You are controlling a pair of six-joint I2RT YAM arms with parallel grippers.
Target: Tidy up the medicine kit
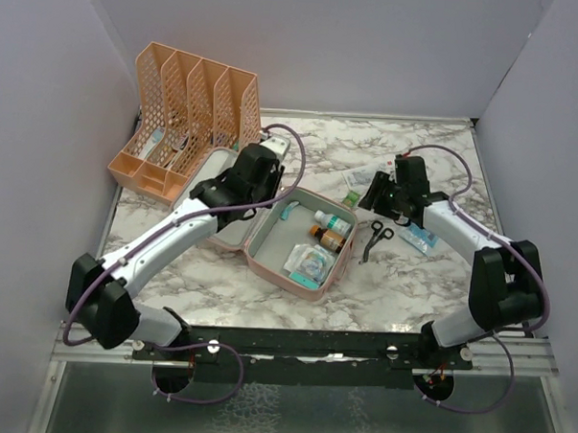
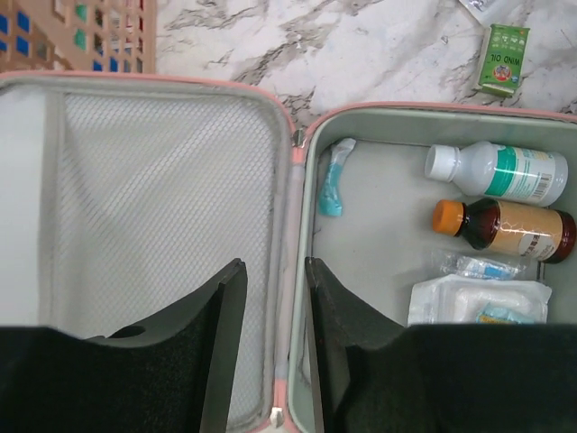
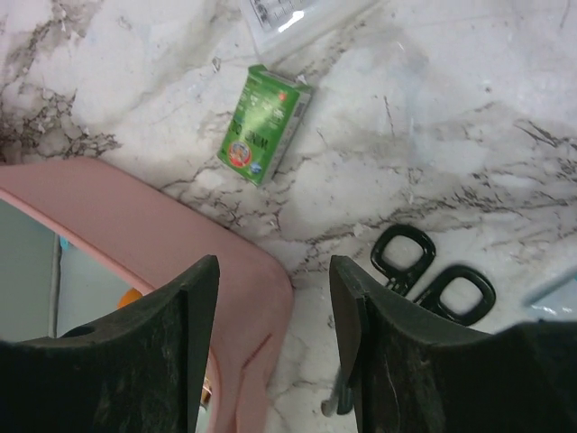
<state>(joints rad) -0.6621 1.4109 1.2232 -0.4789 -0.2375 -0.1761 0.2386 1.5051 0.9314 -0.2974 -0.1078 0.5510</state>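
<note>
The pink medicine kit (image 1: 277, 276) lies open in the middle of the marble table. Its grey-green tray holds a white bottle (image 2: 500, 171), a brown bottle (image 2: 505, 230), a teal tube (image 2: 332, 185) and clear gauze packets (image 2: 478, 298). Its mesh-lined lid (image 2: 162, 180) lies flat to the left, mostly hidden under my left arm in the top view. My left gripper (image 2: 273, 266) hovers open over the kit's hinge (image 2: 297, 180), one finger to each side. My right gripper (image 3: 273, 263) is open and empty above the kit's (image 3: 135, 216) far right corner.
An orange perforated file rack (image 1: 188, 116) stands at the back left. A small green box (image 3: 263, 124), a clear packet (image 3: 297, 18) and black-handled scissors (image 3: 433, 275) lie on the marble right of the kit. A blue packet (image 1: 418, 236) lies under the right arm.
</note>
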